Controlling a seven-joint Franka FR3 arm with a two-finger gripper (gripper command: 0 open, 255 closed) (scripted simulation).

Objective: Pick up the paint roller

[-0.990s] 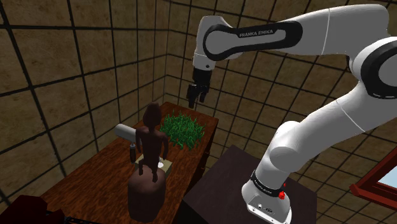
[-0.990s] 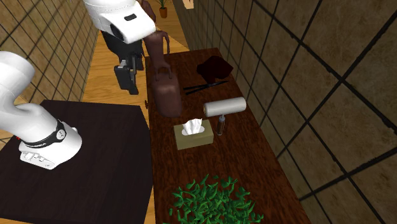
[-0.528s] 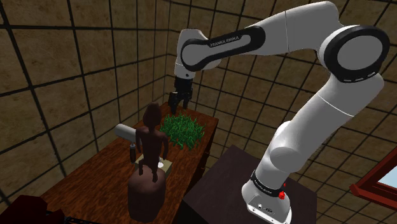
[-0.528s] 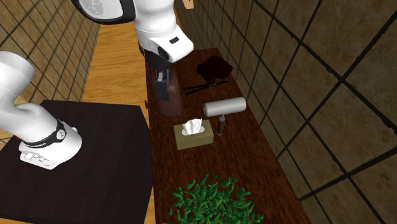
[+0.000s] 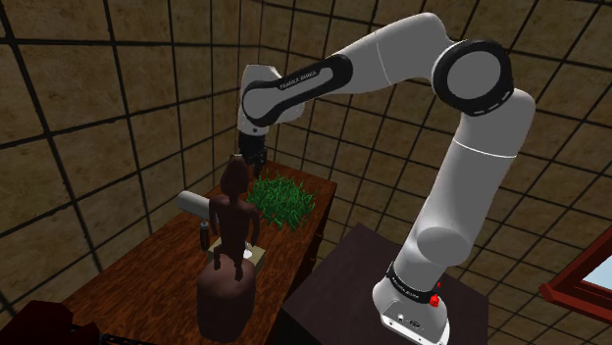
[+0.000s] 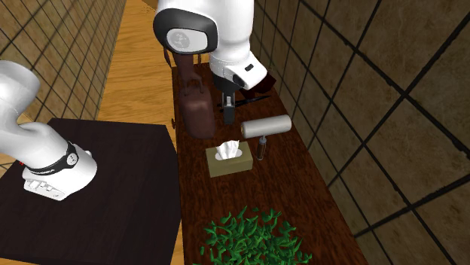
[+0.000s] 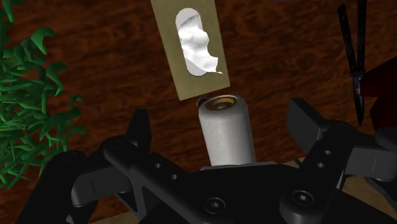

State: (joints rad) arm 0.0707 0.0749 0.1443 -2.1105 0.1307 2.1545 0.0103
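The paint roller [image 6: 265, 126] is a pale grey cylinder on a short dark handle [image 6: 261, 147], lying on the dark wooden table [image 6: 297, 188] beside a tissue box. My black gripper [image 6: 228, 110] hangs above the table, between a brown jug and the roller. In the wrist view the roller [image 7: 226, 133] lies lower down, between the two fingers [image 7: 140, 127], which stand wide apart and do not touch it. In the shoulder view the gripper [image 5: 247, 159] is over the table behind a brown figurine's head, with the roller [image 5: 193, 203] lower and to that view's left.
An olive tissue box [image 6: 229, 160] sits against the roller's handle end. A brown jug [image 6: 194, 109] and a brown figurine [image 5: 235, 211] stand close by. A green plant [image 6: 252, 237] fills one table end; scissors [image 6: 245, 98] and a dark lump [image 6: 254, 79] lie at the other.
The arm has swung from beside the table's edge in over the table, towards the shoulder view's left. The gripper now hangs just short of the roller. Nothing on the table has moved.
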